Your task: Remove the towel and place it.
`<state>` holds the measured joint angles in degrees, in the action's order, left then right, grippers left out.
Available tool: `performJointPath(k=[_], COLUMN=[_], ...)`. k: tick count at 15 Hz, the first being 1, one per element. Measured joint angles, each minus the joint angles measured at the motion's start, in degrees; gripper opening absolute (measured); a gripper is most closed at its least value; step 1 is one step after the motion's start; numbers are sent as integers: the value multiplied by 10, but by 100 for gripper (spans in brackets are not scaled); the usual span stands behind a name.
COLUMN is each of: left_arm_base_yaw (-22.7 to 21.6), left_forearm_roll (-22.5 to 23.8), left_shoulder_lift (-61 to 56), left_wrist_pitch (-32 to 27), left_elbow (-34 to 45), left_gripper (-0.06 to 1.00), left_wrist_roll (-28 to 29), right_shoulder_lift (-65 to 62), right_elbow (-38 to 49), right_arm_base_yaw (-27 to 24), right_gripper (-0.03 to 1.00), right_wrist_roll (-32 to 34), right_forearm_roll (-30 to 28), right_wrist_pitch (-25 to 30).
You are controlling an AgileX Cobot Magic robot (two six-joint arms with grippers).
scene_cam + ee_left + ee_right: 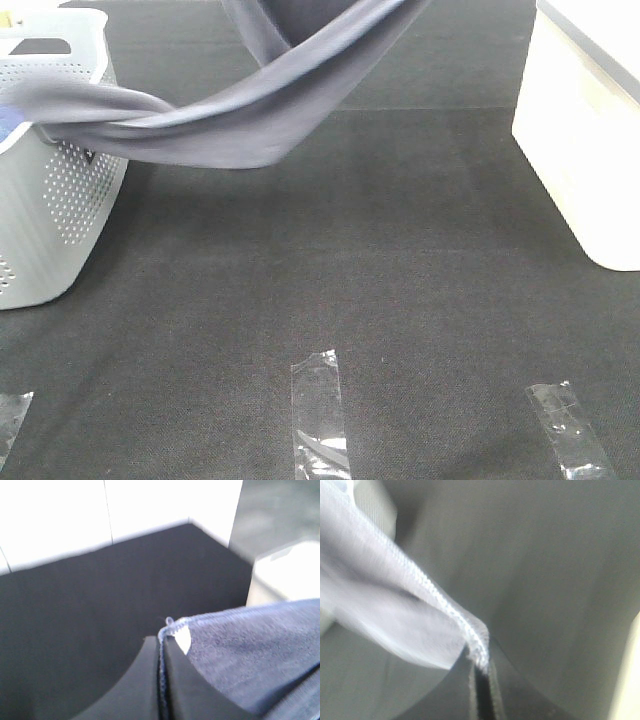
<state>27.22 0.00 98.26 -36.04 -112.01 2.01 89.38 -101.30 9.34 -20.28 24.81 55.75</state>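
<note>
Left end effector (161, 652) and right end effector (481, 680) pinch the towel (230, 130); its tail swings in the air, clear of the left basket (60, 210).

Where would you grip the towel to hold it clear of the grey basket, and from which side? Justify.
Pinch the towel by its stitched hem, edge-on at a corner, as the left gripper and right gripper do. The hem is a firm ridge; one end hangs free, clear of the basket, so keep it up and away.
</note>
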Motion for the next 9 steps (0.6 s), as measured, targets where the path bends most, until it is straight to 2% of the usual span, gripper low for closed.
performJointPath(k=[4, 5, 7, 8, 9], left_arm_base_yaw=[2, 2, 2, 2, 2], left_forearm_roll=[18, 19, 19, 33, 33], left_shoulder_lift=[-87, -111, -116, -108, -108], left_wrist_pitch=[112, 120, 117, 81, 81], left_elbow=[0, 0, 0, 0, 0], left_gripper=[0, 0, 0, 0, 0], left_wrist_roll=[-5, -5, -5, -6, -6], right_shoulder_lift=[-1, -1, -1, 3, 3], right_elbow=[-160, -202, -209, -209, -209], right_arm_base_yaw=[2, 2, 2, 2, 2], right_gripper=[0, 0, 0, 0, 0], right_wrist_roll=[-1, -1, -1, 0, 0], right_forearm_roll=[12, 26, 29, 22, 22], right_wrist_pitch=[-17, -20, -16, 25, 25])
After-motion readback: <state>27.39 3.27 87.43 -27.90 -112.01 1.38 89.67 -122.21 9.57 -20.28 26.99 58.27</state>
